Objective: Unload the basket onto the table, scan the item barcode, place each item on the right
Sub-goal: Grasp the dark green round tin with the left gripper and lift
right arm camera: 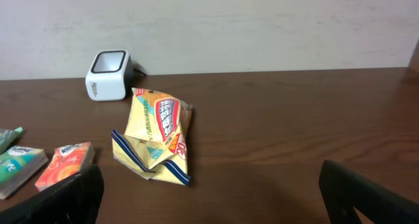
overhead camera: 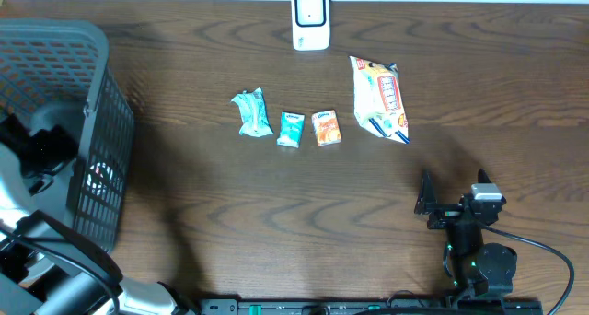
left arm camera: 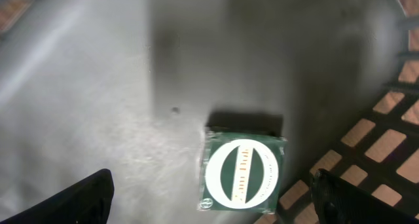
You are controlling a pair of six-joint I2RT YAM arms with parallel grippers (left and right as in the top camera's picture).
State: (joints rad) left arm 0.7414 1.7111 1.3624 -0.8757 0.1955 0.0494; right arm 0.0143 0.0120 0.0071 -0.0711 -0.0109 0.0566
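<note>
A dark green box (left arm camera: 242,170) with a white oval label lies flat on the grey floor of the basket, close to its lattice wall (left arm camera: 391,144). My left gripper (left arm camera: 213,199) hangs over the box, open, and both black fingers stand well clear of it. The white barcode scanner (overhead camera: 311,18) stands at the table's far edge, also in the right wrist view (right arm camera: 108,75). My right gripper (right arm camera: 213,198) rests open near the table's front right (overhead camera: 433,204), holding nothing.
The dark mesh basket (overhead camera: 103,122) fills the left end of the table, with my left arm reaching into it. In a row mid-table lie a teal packet (overhead camera: 250,112), a small teal pack (overhead camera: 291,129), an orange box (overhead camera: 327,128) and a yellow snack bag (overhead camera: 380,99).
</note>
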